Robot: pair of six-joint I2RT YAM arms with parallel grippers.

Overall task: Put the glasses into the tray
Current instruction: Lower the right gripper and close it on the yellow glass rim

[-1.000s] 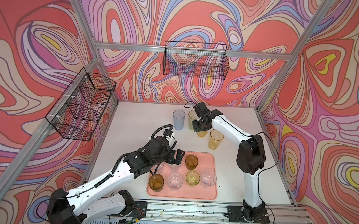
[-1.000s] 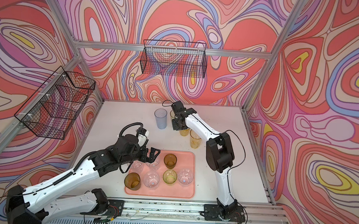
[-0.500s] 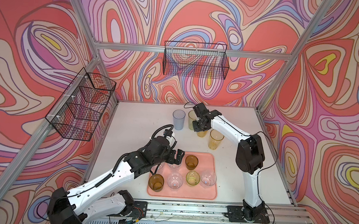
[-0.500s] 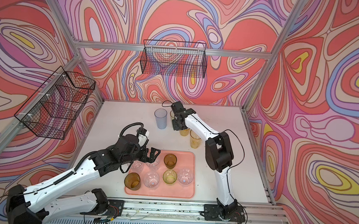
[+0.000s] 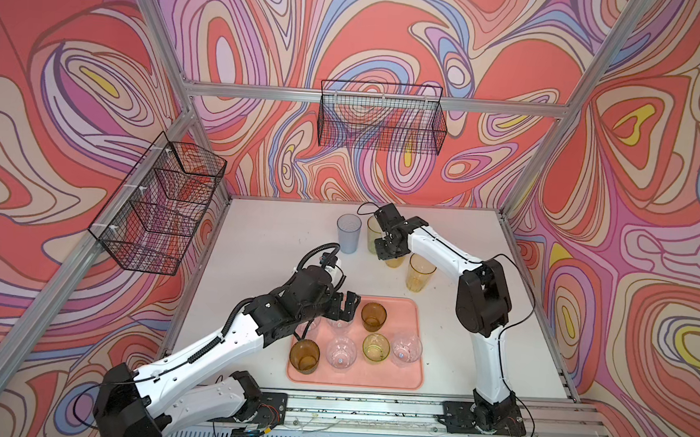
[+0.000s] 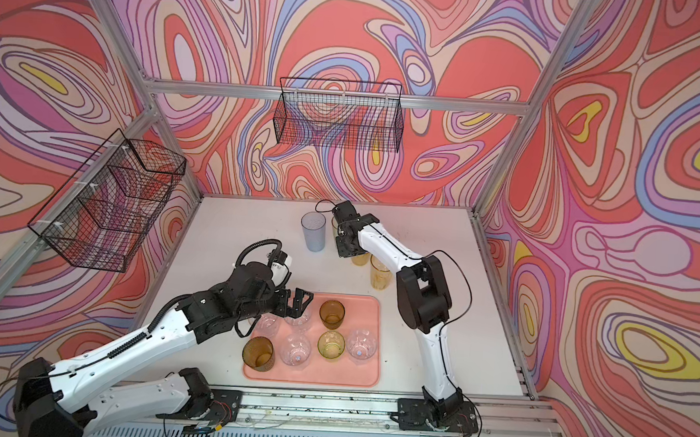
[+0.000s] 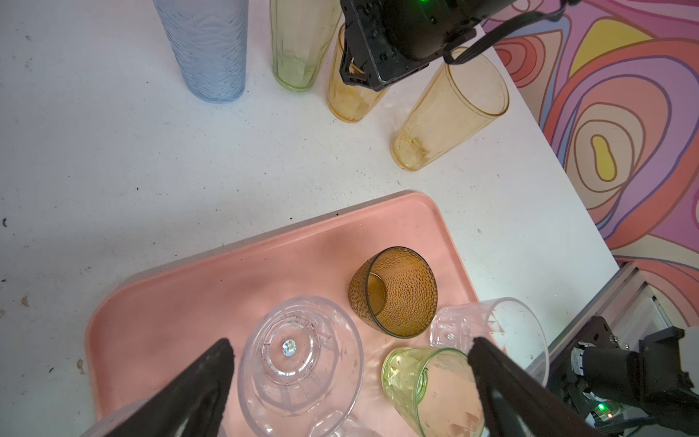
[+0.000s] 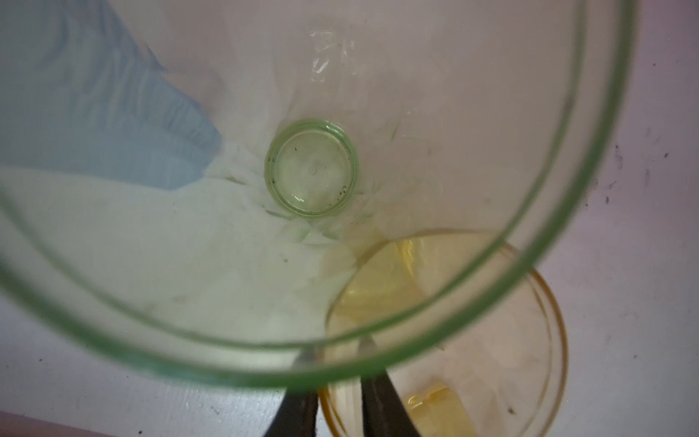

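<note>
Hovering wide open over a clear glass [image 7: 299, 355] in the tray [image 5: 410, 314] are the left jaws; the right jaws are narrowly straddling the rim of a yellow-orange glass [image 7: 351, 99] on the counter [image 5: 276, 244], grip unclear.

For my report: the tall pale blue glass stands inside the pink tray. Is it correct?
No. The pale blue glass stands on the white table, outside the tray, not inside it; both top views show this.

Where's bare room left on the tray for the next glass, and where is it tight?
Bare: the tray's far right corner, between the far brown glass and the rim; only a thin strip along the near rim. Tight: far left, clear glass under the left gripper.
</note>
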